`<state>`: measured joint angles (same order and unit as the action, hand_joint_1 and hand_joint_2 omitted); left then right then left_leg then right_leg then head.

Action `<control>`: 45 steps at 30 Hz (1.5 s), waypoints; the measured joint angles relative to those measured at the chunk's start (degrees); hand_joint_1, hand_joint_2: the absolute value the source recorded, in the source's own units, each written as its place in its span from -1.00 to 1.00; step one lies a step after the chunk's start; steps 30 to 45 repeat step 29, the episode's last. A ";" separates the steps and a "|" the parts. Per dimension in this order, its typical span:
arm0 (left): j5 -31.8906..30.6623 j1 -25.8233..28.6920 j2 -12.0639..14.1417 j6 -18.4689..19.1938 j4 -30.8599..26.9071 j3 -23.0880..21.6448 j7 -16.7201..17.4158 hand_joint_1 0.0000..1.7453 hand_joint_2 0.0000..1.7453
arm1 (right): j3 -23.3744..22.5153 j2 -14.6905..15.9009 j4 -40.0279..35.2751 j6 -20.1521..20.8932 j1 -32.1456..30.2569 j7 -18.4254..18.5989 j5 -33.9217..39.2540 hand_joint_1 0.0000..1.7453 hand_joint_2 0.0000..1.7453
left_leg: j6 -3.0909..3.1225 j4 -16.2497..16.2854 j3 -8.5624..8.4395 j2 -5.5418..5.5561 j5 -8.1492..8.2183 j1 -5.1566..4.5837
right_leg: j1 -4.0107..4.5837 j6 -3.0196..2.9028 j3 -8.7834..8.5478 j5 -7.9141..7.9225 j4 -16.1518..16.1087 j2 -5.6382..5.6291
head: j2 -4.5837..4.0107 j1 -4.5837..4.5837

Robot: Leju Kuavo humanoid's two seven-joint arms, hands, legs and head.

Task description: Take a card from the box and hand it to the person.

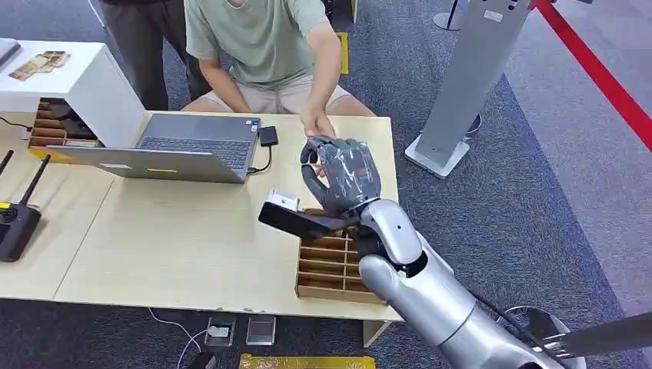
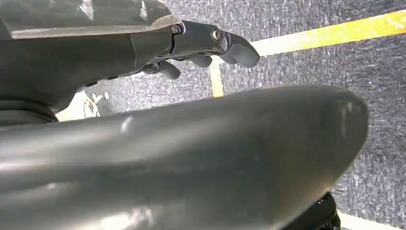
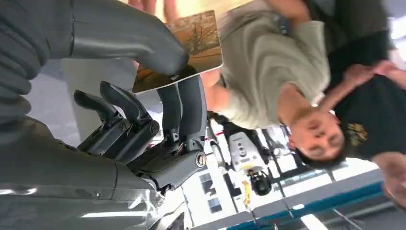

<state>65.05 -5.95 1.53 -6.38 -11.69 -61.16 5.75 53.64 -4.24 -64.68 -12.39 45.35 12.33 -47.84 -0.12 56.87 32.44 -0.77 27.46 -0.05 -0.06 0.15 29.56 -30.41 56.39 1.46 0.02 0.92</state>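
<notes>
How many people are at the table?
2: one person in a green shirt seated opposite, reaching toward the right hand; another person standing beside them, mostly cropped.

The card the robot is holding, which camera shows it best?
The right wrist view: the card is near the top centre, its printed face showing, pinched between the right hand's thumb and fingers. In the head view the hand's back covers it. The left wrist view faces carpet.
</notes>
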 joint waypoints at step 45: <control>-0.28 0.02 0.44 -0.92 0.00 -1.60 0.26 -1.00 -1.00 | 1.20 -7.71 39.07 -4.70 13.75 2.16 -1.23 -1.00 1.00 | 0.01 0.02 0.04 0.00 0.00 -0.01 | -0.01 0.01 0.06 0.02 -0.02 -0.01 | 0.00 -0.02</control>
